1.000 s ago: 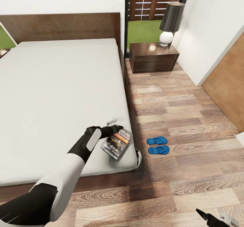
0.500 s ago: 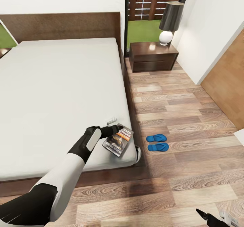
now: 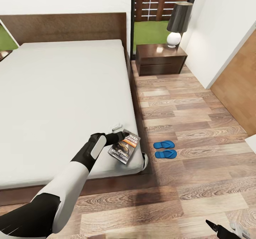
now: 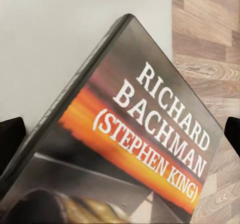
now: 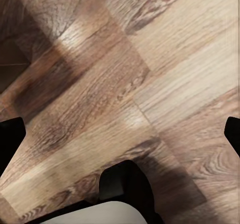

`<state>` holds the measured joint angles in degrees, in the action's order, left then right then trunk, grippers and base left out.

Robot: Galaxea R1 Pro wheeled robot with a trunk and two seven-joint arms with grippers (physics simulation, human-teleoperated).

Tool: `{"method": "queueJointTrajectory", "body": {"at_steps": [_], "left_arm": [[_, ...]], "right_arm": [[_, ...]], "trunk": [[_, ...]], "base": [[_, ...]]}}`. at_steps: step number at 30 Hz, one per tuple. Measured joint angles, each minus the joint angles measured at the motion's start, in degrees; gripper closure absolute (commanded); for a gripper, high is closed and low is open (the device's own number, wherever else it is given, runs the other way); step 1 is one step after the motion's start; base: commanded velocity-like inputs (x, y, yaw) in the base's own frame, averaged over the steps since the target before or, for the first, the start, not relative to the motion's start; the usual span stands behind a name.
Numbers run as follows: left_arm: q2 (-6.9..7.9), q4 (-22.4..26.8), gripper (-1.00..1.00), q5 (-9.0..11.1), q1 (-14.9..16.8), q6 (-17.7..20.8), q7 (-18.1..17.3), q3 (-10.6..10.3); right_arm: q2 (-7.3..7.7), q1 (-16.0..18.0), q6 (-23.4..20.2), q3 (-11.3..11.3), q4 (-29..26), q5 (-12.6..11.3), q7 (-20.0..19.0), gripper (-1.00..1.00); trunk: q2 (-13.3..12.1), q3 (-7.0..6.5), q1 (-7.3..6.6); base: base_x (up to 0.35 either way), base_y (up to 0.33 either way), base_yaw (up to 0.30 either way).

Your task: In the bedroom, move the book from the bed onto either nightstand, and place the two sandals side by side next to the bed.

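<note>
The book (image 3: 124, 147) lies flat on the light-grey mattress of the bed (image 3: 64, 100), close to its near right corner. My left gripper (image 3: 122, 135) hangs open just over the book's far edge. In the left wrist view the cover (image 4: 145, 129) spans the gap between the two wide-apart fingertips (image 4: 10, 139). Both blue sandals (image 3: 164, 145) (image 3: 165, 154) lie side by side on the plank floor right of the bed. A nightstand (image 3: 161, 59) stands by the headboard. My right gripper (image 3: 215, 227) is low at the frame's corner, open over bare floor (image 5: 150, 83).
A lamp with a dark shade and white base (image 3: 179, 21) stands on the right nightstand. A small white object (image 3: 116, 126) rests on the mattress beyond the book. A sliver of the other nightstand (image 3: 3, 55) shows left of the bed. A wooden door panel (image 3: 241, 89) is at the right.
The head view has shifted a little, so everything sits slightly higher in the picture. The left arm and the book hold nearly the same places on the bed.
</note>
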<state>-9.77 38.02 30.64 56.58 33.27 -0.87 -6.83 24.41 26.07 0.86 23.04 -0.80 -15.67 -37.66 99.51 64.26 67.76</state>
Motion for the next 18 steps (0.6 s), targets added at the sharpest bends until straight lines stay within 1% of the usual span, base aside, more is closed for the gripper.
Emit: {"method": "queueJointTrajectory", "body": {"at_steps": [3, 6, 18], "left_arm": [[0.00, 0.00, -1.00, 0.02, 0.00, 0.00, 0.00, 0.00], [0.01, 0.00, -1.00, 0.03, 0.00, 0.00, 0.00, 0.00], [0.01, 0.00, -1.00, -0.01, 0.00, 0.00, 0.00, 0.01]], "right_arm": [[0.00, 0.01, 0.01, 0.00, 0.00, 0.01, 0.00, -1.00], [0.01, 0.00, -0.01, 0.00, 0.00, 0.00, 0.00, -1.00], [0.00, 0.01, 0.02, 0.00, 0.00, 0.00, 0.00, -1.00]], "trunk": [[0.00, 0.00, 0.00], [0.00, 0.00, -0.01], [0.00, 0.00, -0.02]], "base": [[-0.164, 0.000, 0.000], [-0.058, 0.000, 0.000], [-0.009, 0.000, 0.000]]}}
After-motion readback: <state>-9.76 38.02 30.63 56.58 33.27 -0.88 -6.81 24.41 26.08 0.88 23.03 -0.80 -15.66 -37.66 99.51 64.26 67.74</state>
